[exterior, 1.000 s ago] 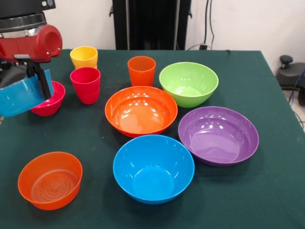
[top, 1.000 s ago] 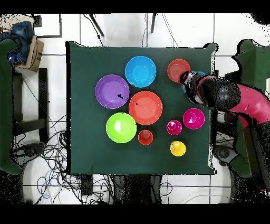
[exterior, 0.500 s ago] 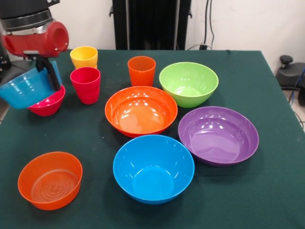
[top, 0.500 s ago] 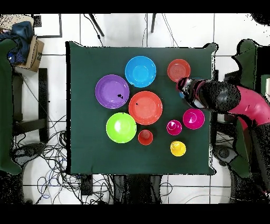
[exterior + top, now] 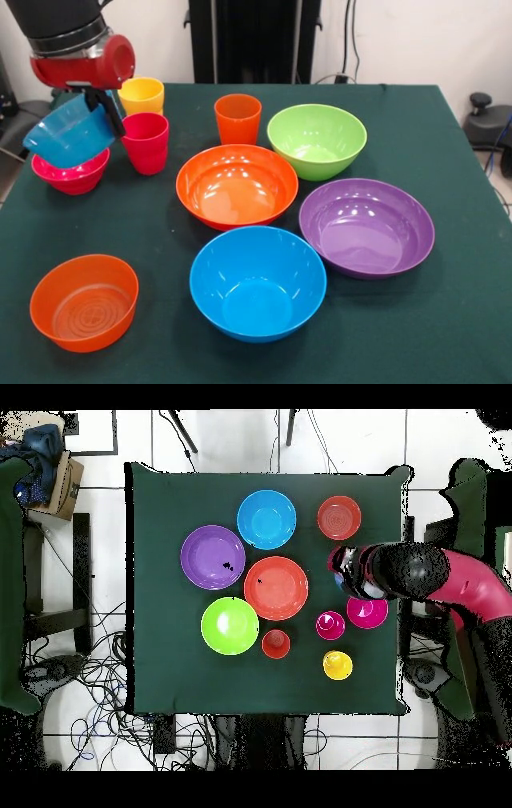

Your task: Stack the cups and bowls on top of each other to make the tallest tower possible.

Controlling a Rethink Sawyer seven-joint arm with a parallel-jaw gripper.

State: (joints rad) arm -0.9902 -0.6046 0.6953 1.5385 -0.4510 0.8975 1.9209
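Red and black robot arm with a dark hand

In the front view the arm (image 5: 68, 32) ends in a black cylindrical link ringed by a grey metallic band, under which sits a glossy red rounded housing with a circular end cap. Below it the hand (image 5: 102, 110) shows as thin black fingers (image 5: 112, 118). From overhead the arm is a long crimson-pink sleeve running into a bulky black, speckled joint.

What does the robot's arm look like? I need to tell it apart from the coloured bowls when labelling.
In the front view the arm ends in a black cylinder with a silver-grey band, above a glossy red rounded wrist housing with a round end cap. Thin black fingers hang below it. From overhead the arm is a thick red and black tube. No markings or cables can be made out.
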